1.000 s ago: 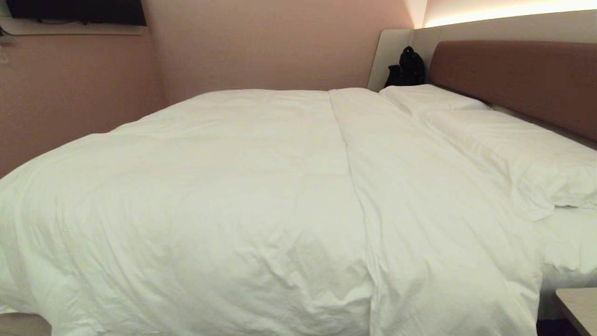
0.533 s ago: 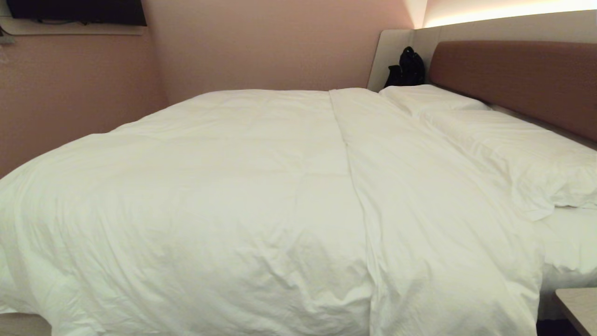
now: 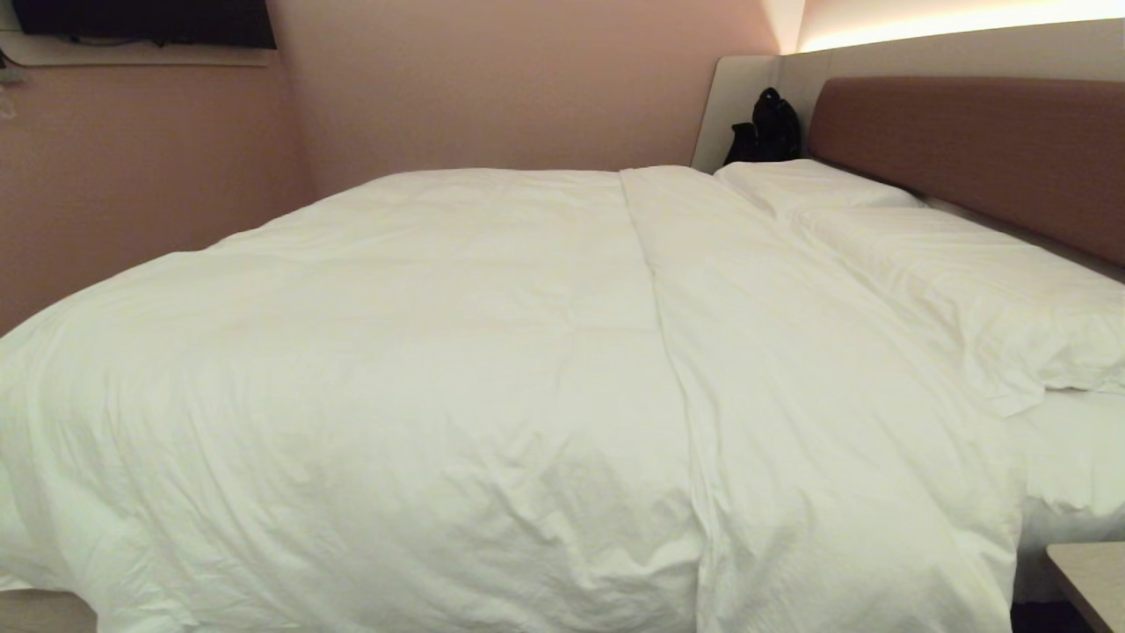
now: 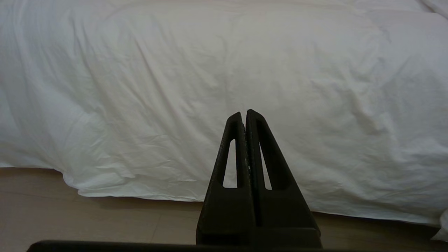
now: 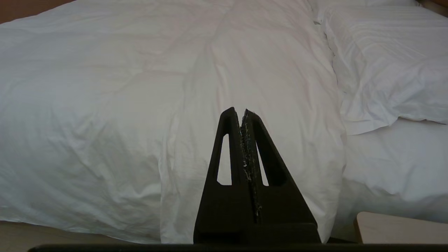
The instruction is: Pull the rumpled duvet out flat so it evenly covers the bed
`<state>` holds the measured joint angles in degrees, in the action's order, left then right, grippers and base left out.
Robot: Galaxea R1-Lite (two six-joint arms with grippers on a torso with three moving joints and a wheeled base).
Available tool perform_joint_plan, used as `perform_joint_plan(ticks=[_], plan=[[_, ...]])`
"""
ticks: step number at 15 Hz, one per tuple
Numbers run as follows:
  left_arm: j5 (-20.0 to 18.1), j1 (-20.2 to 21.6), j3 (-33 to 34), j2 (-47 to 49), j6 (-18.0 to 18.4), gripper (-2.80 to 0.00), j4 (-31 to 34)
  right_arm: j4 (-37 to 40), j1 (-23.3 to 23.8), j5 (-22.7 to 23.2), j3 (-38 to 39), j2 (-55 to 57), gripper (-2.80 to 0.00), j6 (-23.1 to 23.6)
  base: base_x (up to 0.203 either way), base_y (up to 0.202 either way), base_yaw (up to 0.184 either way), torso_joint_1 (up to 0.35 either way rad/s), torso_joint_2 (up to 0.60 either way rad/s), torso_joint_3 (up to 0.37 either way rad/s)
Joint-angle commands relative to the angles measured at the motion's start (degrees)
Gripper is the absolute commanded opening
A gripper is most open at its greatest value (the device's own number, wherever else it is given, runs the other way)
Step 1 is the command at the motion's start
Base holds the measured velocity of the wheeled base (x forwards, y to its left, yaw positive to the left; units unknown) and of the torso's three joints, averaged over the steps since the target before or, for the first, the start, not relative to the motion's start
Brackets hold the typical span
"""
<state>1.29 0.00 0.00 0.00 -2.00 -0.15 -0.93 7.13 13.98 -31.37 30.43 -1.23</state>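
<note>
Nothing has shifted in the last second: the thick, puffy white duvet (image 3: 492, 369) lies spread over the low white bed (image 3: 1077, 457), while the left claw (image 4: 244, 113) and right claw (image 5: 239, 111) hang closed and empty beside it, suggesting the job is finished.

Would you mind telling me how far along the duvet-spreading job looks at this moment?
Nearly finished, it seems. The duvet lies spread across the bed, reaching from the foot up to the pillows, with its near edge hanging over the side. Nothing is in hand: the left gripper and right gripper are both shut, empty and off the fabric. Left over: soft wrinkles, and a folded band beside the pillows.
</note>
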Motion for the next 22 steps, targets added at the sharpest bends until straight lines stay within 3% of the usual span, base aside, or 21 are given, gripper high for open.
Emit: perform_joint_plan(ticks=[1, 22], plan=[[0.03, 0.0, 0.0, 0.0, -0.02, -2.8, -0.03, 0.94, 0.08, 0.02, -0.01, -1.37, -2.8, -0.61, 0.0, 0.0, 0.0, 0.0, 0.0, 0.0], [0.03, 0.0, 0.0, 0.0, -0.03, -2.8, -0.03, 6.1, 2.79, -0.09, 4.29, -12.71, -2.8, -0.87, 0.0, 0.0, 0.0, 0.0, 0.0, 0.0]])
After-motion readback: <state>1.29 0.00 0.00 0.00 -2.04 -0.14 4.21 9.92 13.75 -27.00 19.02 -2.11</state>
